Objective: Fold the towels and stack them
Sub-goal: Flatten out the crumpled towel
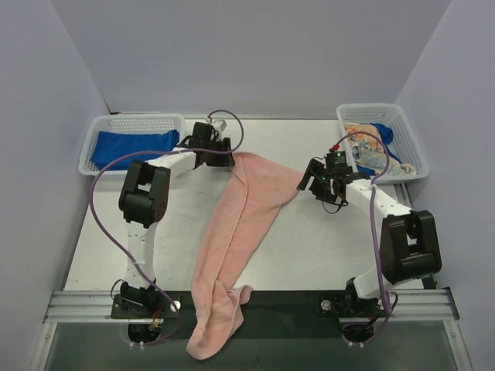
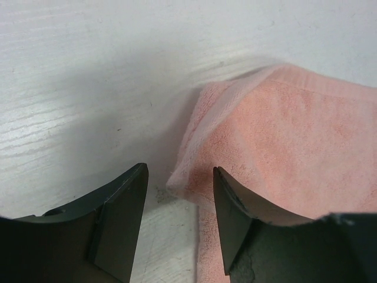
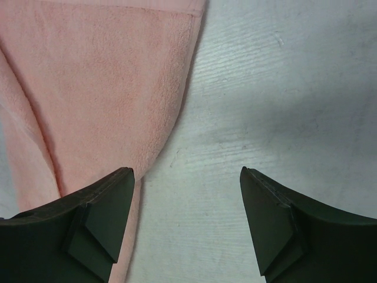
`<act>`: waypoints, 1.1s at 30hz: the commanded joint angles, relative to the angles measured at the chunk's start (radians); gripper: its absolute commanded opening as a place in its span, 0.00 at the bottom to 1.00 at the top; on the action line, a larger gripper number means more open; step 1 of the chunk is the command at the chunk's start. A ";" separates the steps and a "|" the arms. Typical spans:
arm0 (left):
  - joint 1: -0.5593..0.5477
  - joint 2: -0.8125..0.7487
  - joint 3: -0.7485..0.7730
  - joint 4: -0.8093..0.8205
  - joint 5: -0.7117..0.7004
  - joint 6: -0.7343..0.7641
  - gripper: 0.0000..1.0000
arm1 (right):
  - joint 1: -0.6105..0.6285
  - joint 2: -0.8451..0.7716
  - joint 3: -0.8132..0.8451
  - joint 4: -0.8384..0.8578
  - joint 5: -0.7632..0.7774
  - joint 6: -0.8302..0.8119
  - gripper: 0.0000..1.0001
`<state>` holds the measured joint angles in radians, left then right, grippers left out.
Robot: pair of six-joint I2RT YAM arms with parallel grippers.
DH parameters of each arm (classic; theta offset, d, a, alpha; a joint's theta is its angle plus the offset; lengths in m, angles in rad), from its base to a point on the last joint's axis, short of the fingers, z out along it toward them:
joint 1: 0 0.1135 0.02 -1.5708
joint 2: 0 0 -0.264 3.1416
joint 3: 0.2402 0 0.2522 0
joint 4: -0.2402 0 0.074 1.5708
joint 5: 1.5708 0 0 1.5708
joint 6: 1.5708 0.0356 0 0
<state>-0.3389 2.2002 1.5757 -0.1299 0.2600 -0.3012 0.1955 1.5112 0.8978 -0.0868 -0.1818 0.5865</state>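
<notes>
Stretching lengthwise down the middle of the bench (image 1: 309, 247), the salmon-pink towel (image 1: 232, 232) lies as a long, loosely gathered strip. Its far end is spread wide between the two arms. It narrows toward the near side, where a bunched tail spills over the bench edge and across the dark rail (image 1: 294, 303) that carries the arm bases. A soft lengthwise fold runs along the strip.

The left pincer (image 1: 223, 152) sits low at the towel's far left corner. In the left wrist view the left pincer (image 2: 179, 170) is spread apart and grips nothing. The pink corner (image 2: 283, 147) reaches into the gap and passes under one finger, while the other finger is over bare bench.

The right pincer (image 1: 309, 182) is at the towel's far right corner. In the right wrist view the right pincer (image 3: 185, 172) is parted wide and clasps nothing. The towel's curved edge (image 3: 100, 88) runs down beside one finger, and the other finger is well out over white wood grain. I cannot tell whether either pincer touches the cloth.

A royal-blue towel (image 1: 131, 147) lies folded in the left basket (image 1: 99, 125) at the far left corner of the bench. In the right basket (image 1: 404, 124), at the far right corner, there is a white printed towel (image 1: 365, 152) with orange marks, and some blue cloth (image 1: 384, 134) is tucked beside it.
</notes>
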 commanded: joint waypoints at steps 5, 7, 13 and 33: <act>0.031 0.012 0.041 0.104 0.054 0.014 0.59 | -0.018 0.090 -0.005 0.079 0.085 0.058 0.72; 0.031 0.013 0.040 0.116 0.076 0.014 0.58 | -0.022 0.118 0.004 0.113 0.093 0.068 0.72; 0.032 0.026 0.044 0.179 0.107 0.013 0.43 | -0.047 0.197 0.052 0.114 0.105 0.107 0.71; 0.043 0.006 0.083 0.131 0.107 0.051 0.00 | -0.025 0.440 0.321 -0.056 0.177 0.053 0.57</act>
<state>-0.3046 2.2265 1.6096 -0.0113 0.3546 -0.2764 0.1555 1.9118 1.1809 -0.0093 -0.0681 0.6582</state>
